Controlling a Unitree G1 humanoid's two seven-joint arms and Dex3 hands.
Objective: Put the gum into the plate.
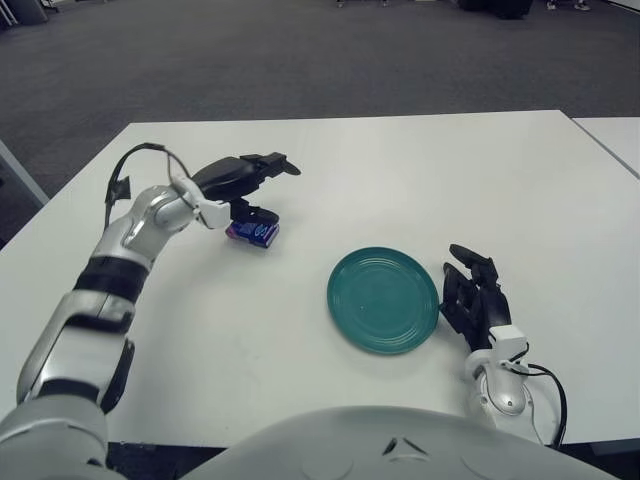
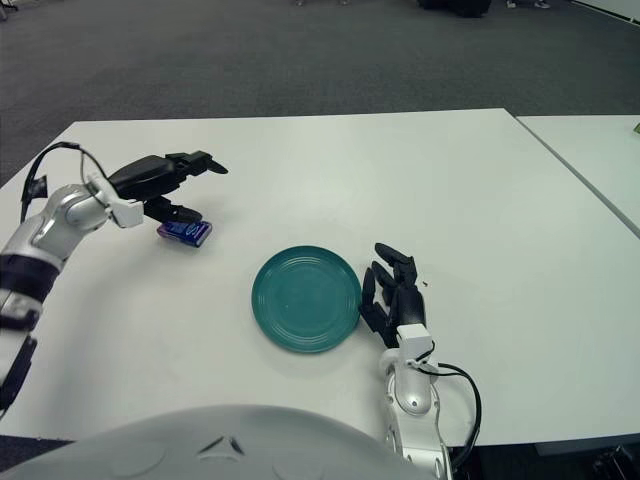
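Observation:
A small blue and purple gum pack (image 1: 253, 234) lies on the white table, left of a round teal plate (image 1: 383, 299). It also shows in the right eye view (image 2: 186, 232). My left hand (image 1: 250, 184) hovers right over the gum, fingers spread above it and the thumb low beside the pack; it holds nothing. The plate (image 2: 306, 297) is empty. My right hand (image 1: 474, 294) shows just right of the plate, fingers relaxed and pointing up.
The white table (image 1: 400, 170) reaches to a far edge with grey carpet beyond. A second white table (image 1: 615, 135) adjoins at the far right. A cable (image 1: 545, 390) trails from my right wrist near the front edge.

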